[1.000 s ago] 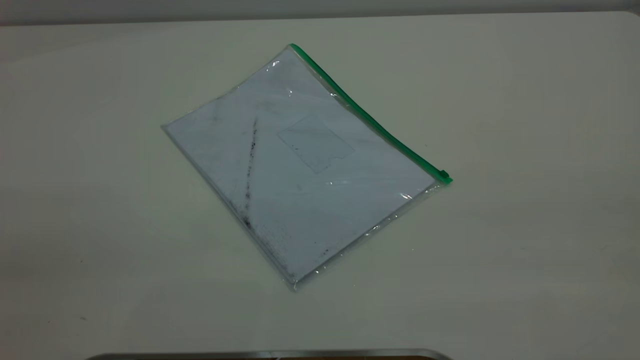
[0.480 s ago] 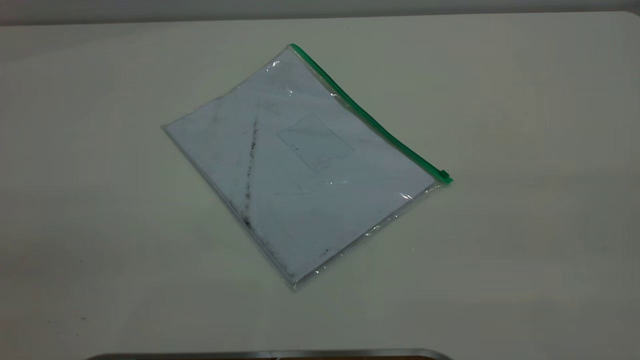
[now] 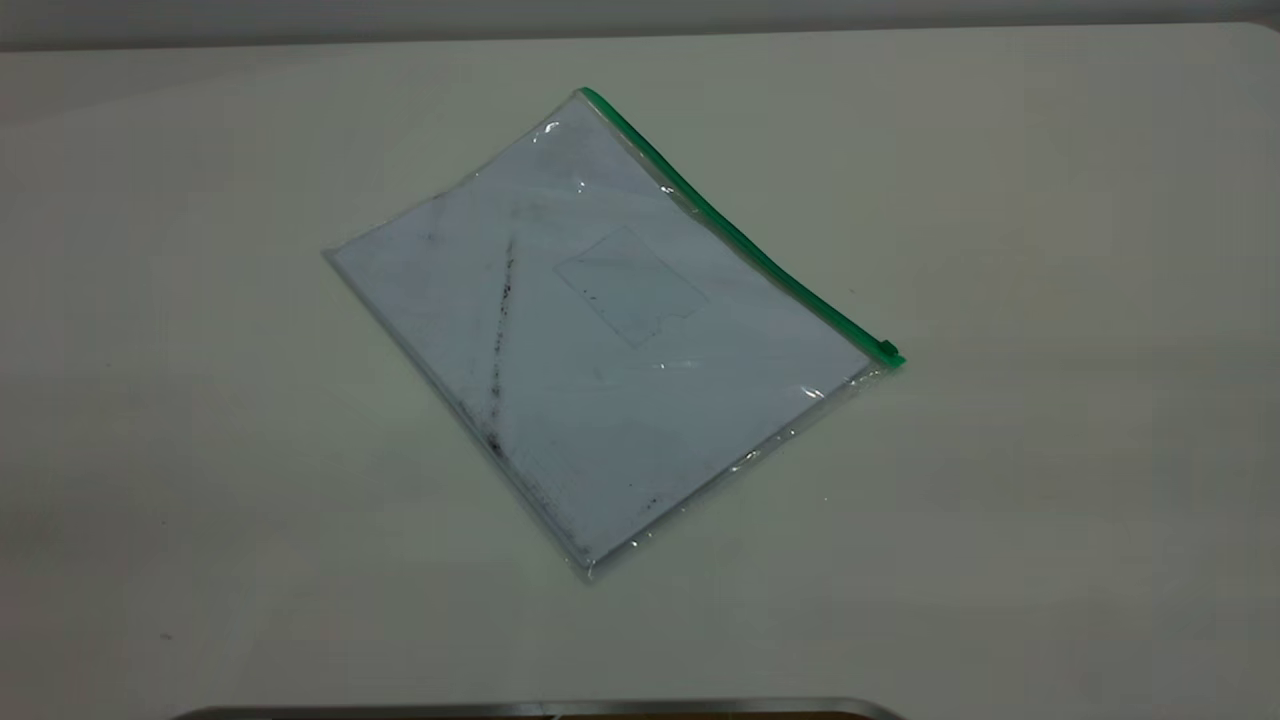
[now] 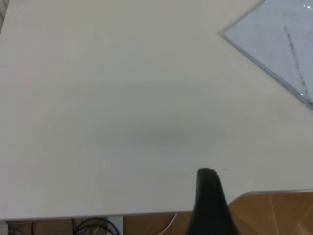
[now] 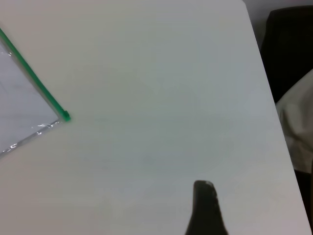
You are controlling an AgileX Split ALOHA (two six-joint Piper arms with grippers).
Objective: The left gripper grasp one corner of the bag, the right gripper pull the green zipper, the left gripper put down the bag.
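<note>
The bag (image 3: 600, 330) lies flat on the white table, a clear pouch with white paper, a dark diagonal smudge and a faint rectangle. The green zipper (image 3: 740, 235) runs along its far right edge. The slider tab (image 3: 886, 349) sits at the right end, by a corner of the bag (image 3: 872, 372). Neither gripper shows in the exterior view. The left gripper (image 4: 208, 196) hovers by the table's edge, far from the bag's left corner (image 4: 274, 44). The right gripper (image 5: 205, 208) hovers over bare table, well away from the zipper (image 5: 34, 81) and its tab (image 5: 65, 116).
A metal rim (image 3: 540, 708) lines the table's near edge. Brown floor (image 4: 274, 215) and cables (image 4: 93, 226) lie beyond the edge near the left gripper. A dark chair (image 5: 288, 49) and pale cloth (image 5: 298, 127) stand past the table's edge near the right gripper.
</note>
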